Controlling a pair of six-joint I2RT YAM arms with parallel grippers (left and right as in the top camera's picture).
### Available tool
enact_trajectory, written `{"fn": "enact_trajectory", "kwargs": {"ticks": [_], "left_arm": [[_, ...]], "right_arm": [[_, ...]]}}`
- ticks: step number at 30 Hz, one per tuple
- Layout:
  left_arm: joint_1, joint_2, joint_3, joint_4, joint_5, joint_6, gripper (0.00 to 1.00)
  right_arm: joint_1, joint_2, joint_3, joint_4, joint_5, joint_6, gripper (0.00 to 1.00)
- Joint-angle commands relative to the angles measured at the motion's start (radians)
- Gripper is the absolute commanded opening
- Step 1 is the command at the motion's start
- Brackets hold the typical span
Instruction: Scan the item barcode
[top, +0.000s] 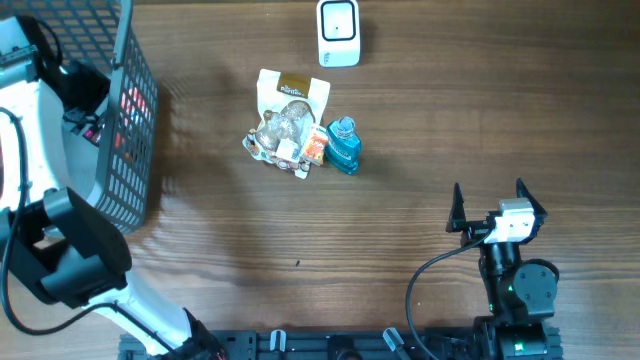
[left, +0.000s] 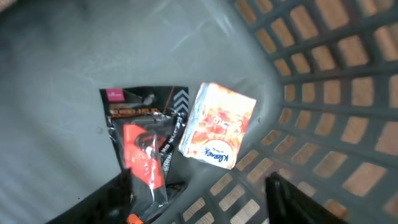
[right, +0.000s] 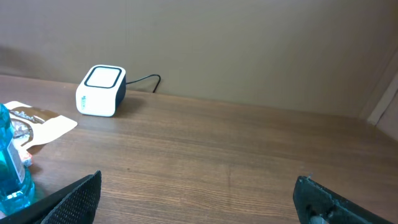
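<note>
In the left wrist view, a black packet with a red-orange insert (left: 144, 146) and a Kleenex tissue pack (left: 217, 124) lie on the floor of the grey basket (left: 336, 93). My left gripper (left: 200, 180) hangs just over them with its jaws apart. The packet's lower end lies below the left finger (left: 118, 193), and the basket's slatted wall shows up to the right finger (left: 289, 199). The white barcode scanner (top: 338, 32) (right: 101, 91) stands at the table's far edge. My right gripper (top: 488, 195) (right: 198, 180) stands open over bare wood at the lower right.
The basket (top: 125, 150) stands at the table's left edge with my left arm reaching into it. A pile sits mid-table: a white and brown bag (top: 288, 100), an orange packet (top: 315, 145) and a blue bottle (top: 343, 145) (right: 12, 168).
</note>
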Motion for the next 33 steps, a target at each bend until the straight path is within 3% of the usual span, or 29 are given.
{"fn": "enact_trajectory", "kwargs": {"ticks": [1,10,16,23,33], "left_arm": [[-0.043,0.054,-0.006,0.006,0.012,-0.003,0.61],[-0.072,0.101,-0.006,0.107,-0.08,-0.003,0.58],[-0.04,0.103,-0.006,0.11,-0.086,-0.036,0.63],[0.019,0.121,-0.006,0.098,0.054,-0.045,0.63],[-0.029,0.212,-0.006,0.131,0.053,-0.045,0.66]], "right_arm": [[0.005,-0.004,-0.001,0.004,-0.008,-0.008,1.0],[0.005,-0.004,-0.001,0.004,-0.008,-0.007,1.0],[0.005,-0.004,-0.001,0.004,-0.008,-0.007,1.0],[0.005,-0.004,-0.001,0.004,-0.008,-0.008,1.0],[0.005,-0.004,-0.001,0.004,-0.008,-0.008,1.0]]}}
